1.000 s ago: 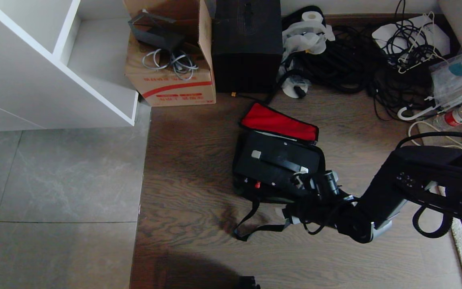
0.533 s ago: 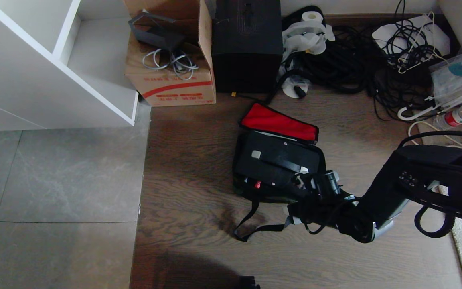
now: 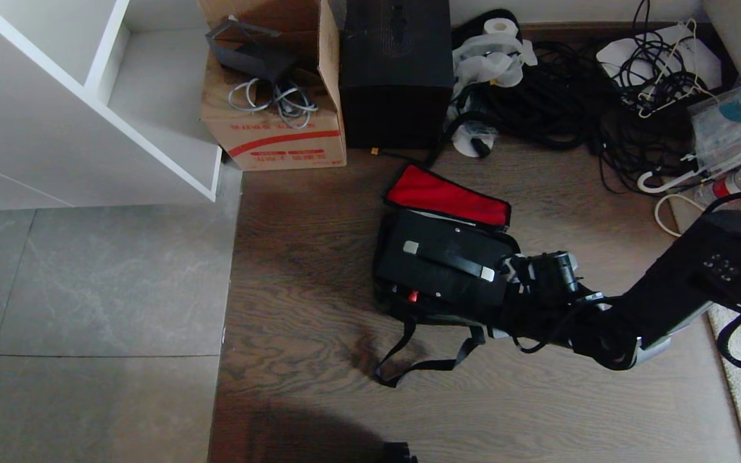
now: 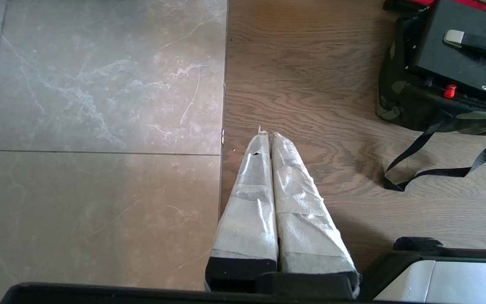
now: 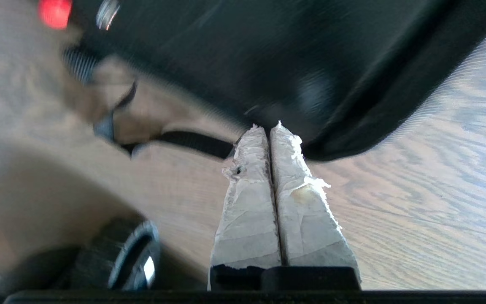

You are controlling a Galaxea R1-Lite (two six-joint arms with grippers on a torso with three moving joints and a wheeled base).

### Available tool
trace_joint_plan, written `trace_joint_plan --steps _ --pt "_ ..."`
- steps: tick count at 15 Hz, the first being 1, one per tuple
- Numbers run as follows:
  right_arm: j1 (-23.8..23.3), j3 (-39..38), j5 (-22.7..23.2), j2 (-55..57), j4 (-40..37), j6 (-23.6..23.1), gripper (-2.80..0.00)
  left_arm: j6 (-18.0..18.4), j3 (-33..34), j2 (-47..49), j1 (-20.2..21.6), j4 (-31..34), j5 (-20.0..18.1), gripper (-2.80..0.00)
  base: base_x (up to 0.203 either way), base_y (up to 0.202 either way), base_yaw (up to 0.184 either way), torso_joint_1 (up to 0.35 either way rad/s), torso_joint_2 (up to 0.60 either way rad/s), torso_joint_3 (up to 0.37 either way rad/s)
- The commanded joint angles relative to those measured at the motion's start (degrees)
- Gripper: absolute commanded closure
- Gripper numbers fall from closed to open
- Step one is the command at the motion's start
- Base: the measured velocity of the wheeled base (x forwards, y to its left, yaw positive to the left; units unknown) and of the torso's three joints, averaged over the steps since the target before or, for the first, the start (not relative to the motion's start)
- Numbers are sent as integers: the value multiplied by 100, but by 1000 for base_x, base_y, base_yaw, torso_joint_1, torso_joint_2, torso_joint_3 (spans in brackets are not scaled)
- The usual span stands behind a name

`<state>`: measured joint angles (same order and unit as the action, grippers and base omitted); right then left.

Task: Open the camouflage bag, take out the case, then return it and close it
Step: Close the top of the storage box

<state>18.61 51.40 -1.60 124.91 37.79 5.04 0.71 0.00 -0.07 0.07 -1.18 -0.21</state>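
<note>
Camouflage fabric marks the camouflage bag (image 3: 388, 302), lying on wood floor, its red-lined lid (image 3: 444, 195) flung back on the far side. Inside it sits the black case (image 3: 438, 273), likely rigid and fairly heavy; I'd lift it by the top handle (image 3: 448, 260). At the bag's right end, my right gripper (image 5: 269, 131) is pinched together, holding nothing. My left gripper (image 4: 267, 136), parked left of the bag, is likewise closed and empty.

floor (image 3: 293, 308) – wood/tile | on it – camouflage bag (image 3: 409, 307), cardboard box (image 3: 274, 138), cables (image 3: 563, 96)
</note>
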Motion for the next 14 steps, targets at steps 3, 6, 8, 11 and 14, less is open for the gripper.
trace_joint_plan --steps 3,6,8,11,14 --pt "-514 78 10 -357 -96 207 0 0 61 -1 1 -5 4 0 0 0 0 0 0 0" --pt "-821 2 10 -440 -279 406 -280 0 53 -1 1 -5 4 0 0 0 0 0 0 0" --pt "-826 15 10 -476 -394 796 -280 -9 53 -1 1 -5 4 0 0 0 0 0 0 0" --pt "-815 -15 2 -428 -441 860 -280 -9 53 -1 1 -5 -5 0 0 0 0 0 0 0" --pt "-815 28 -4 -291 -557 910 -280 -9 53 -1 1 -5 -5 0 0 0 0 0 0 0"
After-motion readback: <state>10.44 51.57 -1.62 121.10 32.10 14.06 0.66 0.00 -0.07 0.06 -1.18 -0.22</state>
